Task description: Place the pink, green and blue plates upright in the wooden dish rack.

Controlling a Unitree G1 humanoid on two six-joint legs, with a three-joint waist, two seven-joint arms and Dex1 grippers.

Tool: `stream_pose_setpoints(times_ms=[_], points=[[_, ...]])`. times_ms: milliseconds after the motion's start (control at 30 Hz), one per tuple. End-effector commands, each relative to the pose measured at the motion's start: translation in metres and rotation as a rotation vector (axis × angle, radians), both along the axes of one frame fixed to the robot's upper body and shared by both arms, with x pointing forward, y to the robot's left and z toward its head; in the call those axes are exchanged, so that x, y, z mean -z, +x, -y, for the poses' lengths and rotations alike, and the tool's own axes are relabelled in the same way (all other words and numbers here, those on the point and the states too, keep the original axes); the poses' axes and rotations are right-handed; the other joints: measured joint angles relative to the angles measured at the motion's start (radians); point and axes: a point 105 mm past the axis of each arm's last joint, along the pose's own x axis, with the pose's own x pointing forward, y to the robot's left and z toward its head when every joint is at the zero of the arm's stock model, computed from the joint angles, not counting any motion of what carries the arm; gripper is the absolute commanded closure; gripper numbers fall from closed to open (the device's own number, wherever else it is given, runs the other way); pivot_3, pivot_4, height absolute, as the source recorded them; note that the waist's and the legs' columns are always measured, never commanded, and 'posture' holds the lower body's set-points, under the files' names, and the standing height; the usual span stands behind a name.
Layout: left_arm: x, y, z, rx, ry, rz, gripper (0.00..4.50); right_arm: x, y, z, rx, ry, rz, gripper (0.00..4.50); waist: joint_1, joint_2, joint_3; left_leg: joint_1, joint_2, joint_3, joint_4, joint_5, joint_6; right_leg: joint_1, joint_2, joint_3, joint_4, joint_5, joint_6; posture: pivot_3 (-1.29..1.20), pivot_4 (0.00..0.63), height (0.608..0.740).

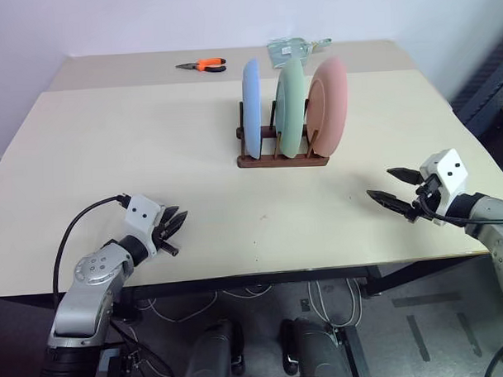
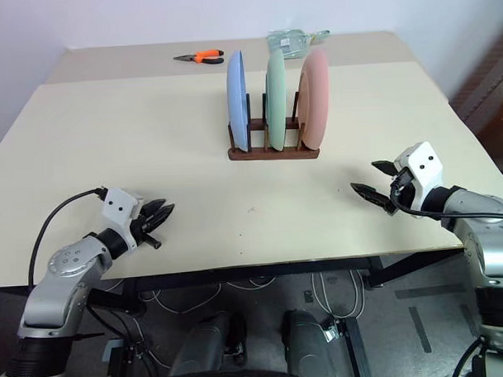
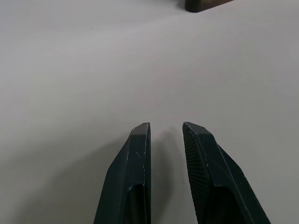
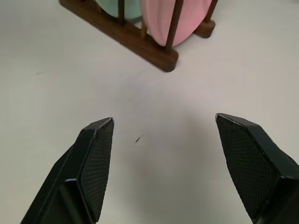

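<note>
The blue plate (image 1: 251, 106), the green plate (image 1: 291, 104) and the pink plate (image 1: 329, 103) stand upright side by side in the wooden dish rack (image 1: 279, 160) at the middle of the table's far half. The right wrist view looks at the rack's end (image 4: 140, 44), where the pink plate (image 4: 159, 18) sits between pegs. My left gripper (image 1: 177, 232) hovers near the front left edge, its fingers a little apart and empty. My right gripper (image 1: 380, 184) hangs low at the front right, wide open and empty, pointing toward the rack from well short of it.
Orange-handled pliers (image 1: 204, 65) lie at the far left of the beige table (image 1: 151, 151). A clear plastic packet (image 1: 292, 48) lies behind the rack. Cables run under the table's front edge.
</note>
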Motion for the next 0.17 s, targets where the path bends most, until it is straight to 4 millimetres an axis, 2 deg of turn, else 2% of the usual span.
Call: stream_pose_setpoints(times_ms=[33,167], points=[[-0.008,0.001,0.004,0.013,-0.015,0.046,3.41,-0.007,-0.001,-0.007,-0.035,-0.023,0.036,0.97,0.000,0.000,0.000,0.000,0.000,0.000,0.000,0.000,0.000,0.000,0.000,0.000,0.000,0.000,0.000,0.00,0.150,0.740],[-0.008,0.006,0.004,-0.004,-0.012,0.064,3.41,-0.009,0.011,-0.010,-0.029,-0.024,0.052,0.97,-0.001,0.000,0.000,0.000,0.000,0.000,0.001,0.000,0.000,0.000,0.000,0.000,0.000,0.000,0.000,0.00,0.150,0.740]])
